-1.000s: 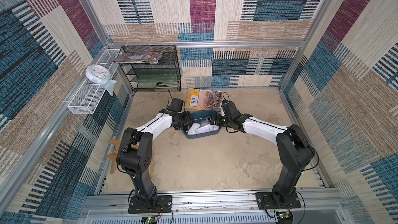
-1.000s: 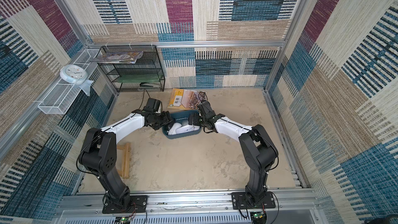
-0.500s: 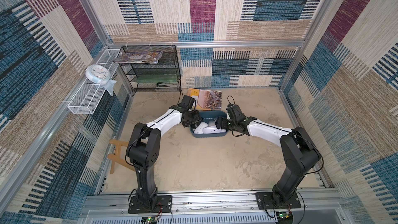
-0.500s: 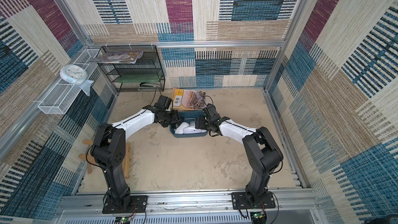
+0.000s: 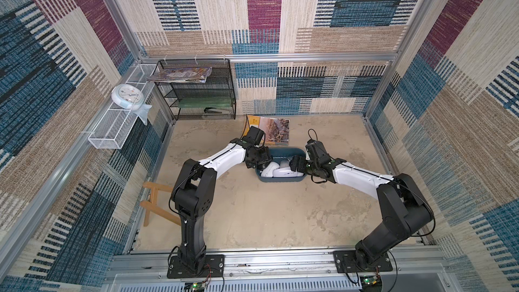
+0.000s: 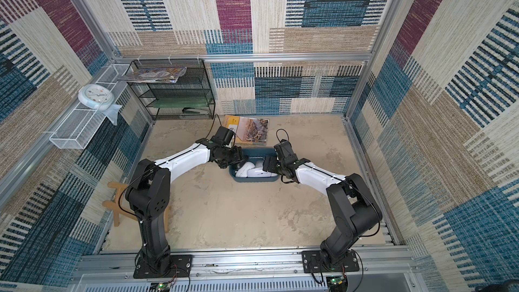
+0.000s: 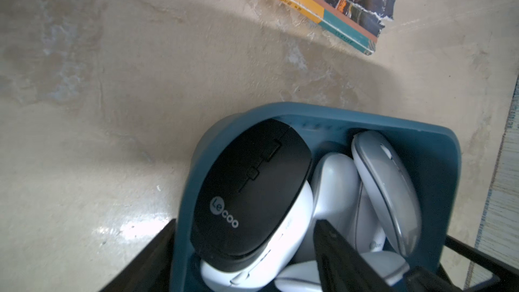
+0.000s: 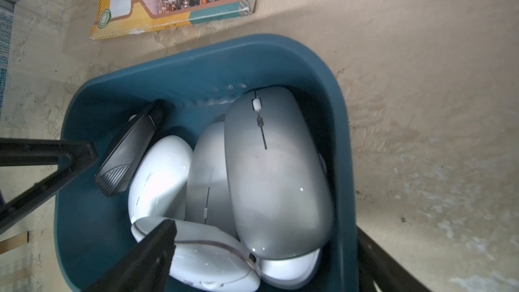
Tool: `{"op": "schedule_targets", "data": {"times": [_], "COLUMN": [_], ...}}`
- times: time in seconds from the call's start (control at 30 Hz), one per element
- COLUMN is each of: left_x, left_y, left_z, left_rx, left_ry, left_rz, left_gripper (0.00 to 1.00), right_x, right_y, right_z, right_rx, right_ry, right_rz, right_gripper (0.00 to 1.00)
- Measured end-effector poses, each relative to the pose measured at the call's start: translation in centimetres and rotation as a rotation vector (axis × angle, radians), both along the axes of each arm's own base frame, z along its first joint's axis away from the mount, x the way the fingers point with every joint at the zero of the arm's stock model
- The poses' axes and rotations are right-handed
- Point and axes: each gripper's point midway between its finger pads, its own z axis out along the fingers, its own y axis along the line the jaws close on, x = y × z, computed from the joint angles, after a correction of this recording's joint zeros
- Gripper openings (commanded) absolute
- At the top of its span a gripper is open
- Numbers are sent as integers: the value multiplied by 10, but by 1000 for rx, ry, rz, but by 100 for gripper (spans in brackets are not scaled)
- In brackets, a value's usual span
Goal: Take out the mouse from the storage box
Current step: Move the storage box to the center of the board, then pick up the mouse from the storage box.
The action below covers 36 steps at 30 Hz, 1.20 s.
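Now your left pincer (image 5: 262, 164) is spread, and the black mouse (image 7: 250, 189) lies between its fingers (image 7: 153, 257), inside the storage box (image 5: 280, 180). The mouse's long axis crosses the box, nose toward the book (image 5: 276, 132).

One storage box (image 5: 280, 180) between two pincers, the left pincer (image 5: 261, 164) and the right pincer (image 5: 295, 163). Inside: one black mouse (image 7: 252, 186), one grey mouse (image 8: 278, 169), at least three white mice (image 8: 160, 175). Beyond the pincers: one book (image 5: 276, 130).

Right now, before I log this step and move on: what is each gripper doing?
Left gripper: open, jaws astride the storage box wall and black mouse.
Right gripper: open, jaws astride the opposite wall and grey mouse.
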Motion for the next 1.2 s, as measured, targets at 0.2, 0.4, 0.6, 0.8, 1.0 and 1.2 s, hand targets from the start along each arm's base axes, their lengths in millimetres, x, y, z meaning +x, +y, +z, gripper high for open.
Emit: {"op": "schedule_targets", "data": {"times": [0.2,0.4,0.6,0.8,1.0,1.2], "left_x": [-3,-3,-18,-45,-45,-45], "left_y": [5,24,6,-33,-54,-76], "left_z": [12,46,71,72,66,47], "left_rx": [34,123,165,182,188,161], "left_ry": [-17,-106,-182,-208,-216,-191], "left_rz": [-13,-32,-195,-444,-633,-799], "left_gripper": [83,84,84,84,83,79], "right_x": [4,3,-11,-30,-55,-66], "right_y": [-3,-20,-42,-59,-67,-68], "right_z": [9,33,55,72,61,50], "right_rx": [6,-29,-88,-112,-107,-103], "right_ry": [-17,-84,-166,-236,-252,-264], "right_rz": [-10,-27,-36,-28,4,33], "right_gripper": [95,96,97,97,97,98]}}
